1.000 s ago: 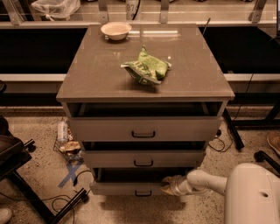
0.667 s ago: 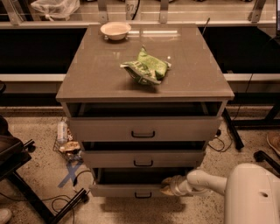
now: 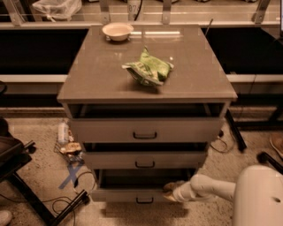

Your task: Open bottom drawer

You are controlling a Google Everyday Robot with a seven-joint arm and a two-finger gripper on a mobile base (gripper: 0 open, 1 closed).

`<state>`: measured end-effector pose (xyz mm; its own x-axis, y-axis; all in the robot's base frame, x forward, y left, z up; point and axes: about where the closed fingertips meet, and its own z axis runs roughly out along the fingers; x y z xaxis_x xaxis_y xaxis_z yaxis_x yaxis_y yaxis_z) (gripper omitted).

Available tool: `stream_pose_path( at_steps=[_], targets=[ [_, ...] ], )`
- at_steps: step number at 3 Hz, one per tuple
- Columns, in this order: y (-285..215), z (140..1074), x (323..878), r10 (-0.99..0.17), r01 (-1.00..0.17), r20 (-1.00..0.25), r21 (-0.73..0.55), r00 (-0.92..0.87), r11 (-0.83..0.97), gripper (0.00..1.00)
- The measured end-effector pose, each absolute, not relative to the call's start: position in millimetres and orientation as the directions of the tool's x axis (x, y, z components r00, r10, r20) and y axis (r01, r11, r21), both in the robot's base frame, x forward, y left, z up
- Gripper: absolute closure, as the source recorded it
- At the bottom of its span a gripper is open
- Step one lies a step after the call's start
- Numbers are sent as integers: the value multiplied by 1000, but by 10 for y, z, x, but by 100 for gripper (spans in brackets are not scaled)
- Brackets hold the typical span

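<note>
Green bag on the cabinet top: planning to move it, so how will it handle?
Crumpled green bag probably light, floppy; likely slides on the smooth cabinet top, won't roll. Hand is at the bottom drawer.

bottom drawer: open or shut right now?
Open, partly: bottom drawer front sits forward of the cabinet, dark interior showing behind it. Claw is at its front's right end.

Lab territory, this, not anyone's home: there was a speckled hard floor (image 3: 35, 130), a blue tape cross (image 3: 70, 175) stuck onto it, and black cables (image 3: 55, 204) trailing loose beside a lone grey drawer cabinet (image 3: 146, 128). Along the back ran a bench with bare metal uprights (image 3: 105, 9). Down low, the robot's gripper (image 3: 170, 192) sat at the front of the bottom drawer (image 3: 124, 195), right of its handle.
</note>
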<state>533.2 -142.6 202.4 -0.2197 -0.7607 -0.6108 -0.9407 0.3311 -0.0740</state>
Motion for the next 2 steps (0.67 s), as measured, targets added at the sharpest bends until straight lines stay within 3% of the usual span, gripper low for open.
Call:
stream_pose_path(
  at_steps=[2],
  targets=[
    [-1434,2090,5122,-763,-941,-606,-66,-226,331,100]
  ],
)
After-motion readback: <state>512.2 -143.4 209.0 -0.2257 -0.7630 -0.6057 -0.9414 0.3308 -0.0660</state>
